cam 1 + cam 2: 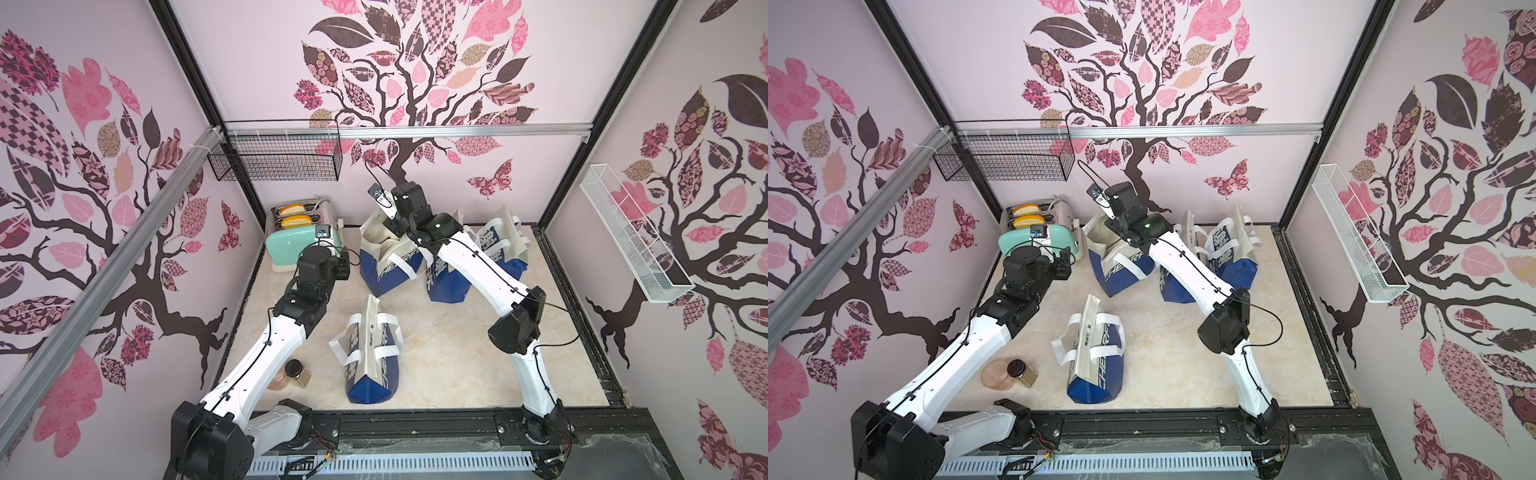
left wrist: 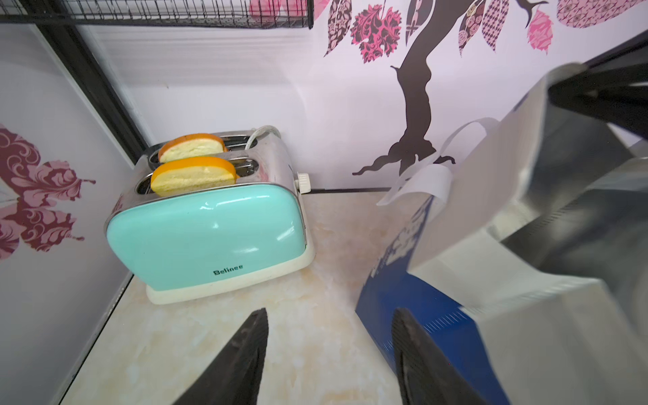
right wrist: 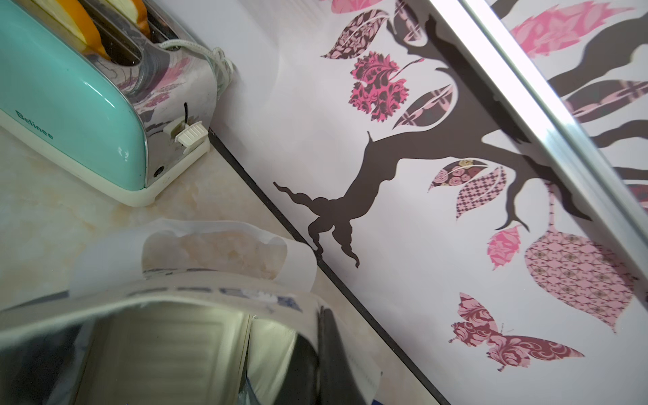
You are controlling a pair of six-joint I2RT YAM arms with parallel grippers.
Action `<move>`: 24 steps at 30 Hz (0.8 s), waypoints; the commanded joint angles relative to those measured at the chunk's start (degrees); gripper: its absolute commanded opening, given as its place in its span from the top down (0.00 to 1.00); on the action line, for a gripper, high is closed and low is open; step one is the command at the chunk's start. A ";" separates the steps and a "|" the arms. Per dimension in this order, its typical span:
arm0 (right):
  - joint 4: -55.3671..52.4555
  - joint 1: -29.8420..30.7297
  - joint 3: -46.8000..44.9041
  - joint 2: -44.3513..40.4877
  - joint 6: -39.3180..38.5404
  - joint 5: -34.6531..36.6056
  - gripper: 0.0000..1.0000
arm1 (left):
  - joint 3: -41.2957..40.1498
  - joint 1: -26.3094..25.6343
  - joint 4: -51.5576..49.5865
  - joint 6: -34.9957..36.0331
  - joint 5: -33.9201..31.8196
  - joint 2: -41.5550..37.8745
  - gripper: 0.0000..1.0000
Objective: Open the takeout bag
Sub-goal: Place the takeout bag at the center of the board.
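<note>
Fingers (image 2: 238, 357) of the left jaws stand partly spread with only bare tabletop (image 2: 326, 350) between them, released and holding nothing. Just beside one finger is the blue lower side of the takeout bag (image 2: 403, 301); whether it touches the fabric cannot be told. A little farther ahead of these jaws sits a mint toaster (image 2: 210, 235) with two bread slices (image 2: 193, 175) standing in its slots.

The right jaws are clenched tight on the bag's upper rim. A dark finger (image 3: 329, 354) presses against the pale wall at the mouth, and the silvery lining (image 3: 168, 343) shows just beside it. A white handle loop (image 3: 301, 263) droops over the rim just beyond the tips. In both top views the takeout bag (image 1: 390, 270) (image 1: 1121, 270) stands upright between the two sets of jaws, near the back wall, its mouth gaping under the right jaws.

Farther from both jaws, two more blue and white bags (image 1: 498, 241) stand behind the right arm (image 1: 478, 266). Another bag (image 1: 370, 365) stands upright nearer the front of the tabletop, and a black-lidded jar (image 1: 298, 372) rests beside the left arm (image 1: 270, 345)
</note>
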 commanded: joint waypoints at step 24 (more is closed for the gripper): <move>16.90 1.10 -3.26 -0.07 -3.44 9.19 0.19 | -3.44 0.30 -45.66 -22.48 26.63 -26.94 0.05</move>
